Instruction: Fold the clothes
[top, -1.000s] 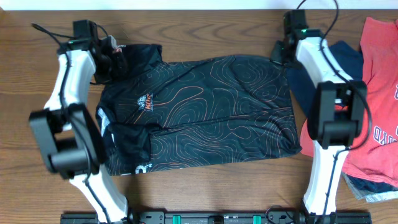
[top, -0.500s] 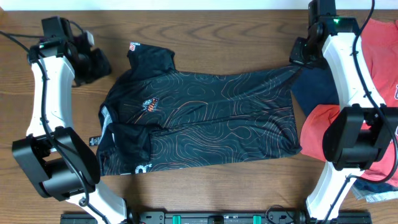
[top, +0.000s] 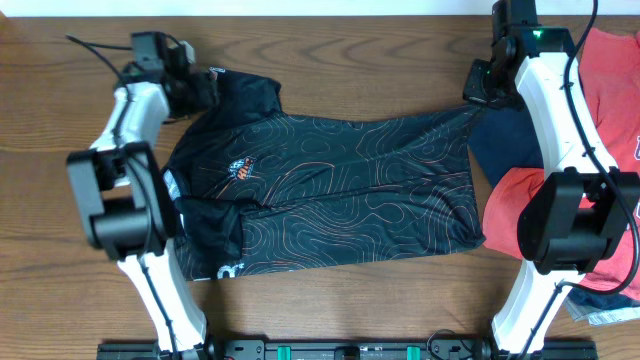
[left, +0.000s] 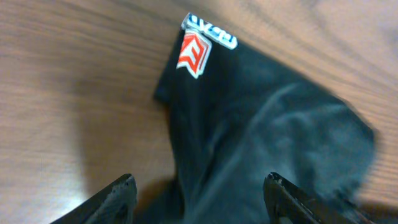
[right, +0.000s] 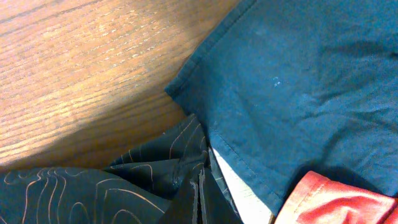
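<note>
- We see the black jersey (top: 330, 190) spread across the wooden counter (top: 350, 50) between the two arms, its chest logo toward the left end.
- The left gripper (top: 203, 88) hangs over the jersey's upper left corner. Its wrist camera shows the jaws released and standing wide, with dark cloth under the gap and a red-and-white logo patch (left: 196, 53) just beyond (whether the fingertips (left: 121, 196) brush the cloth we cannot tell).
- The right gripper (top: 478, 88) sits at the upper right corner, jaws clenched on a pinch of the contour-lined fabric. The fabric is drawn to a point there.
- Just beside that pinch lies a navy garment (right: 298, 81), its stitched edge touching the jersey's corner.
- A red tee (top: 610, 90) lies at the counter's right end, against the navy garment and partly behind the right arm.
</note>
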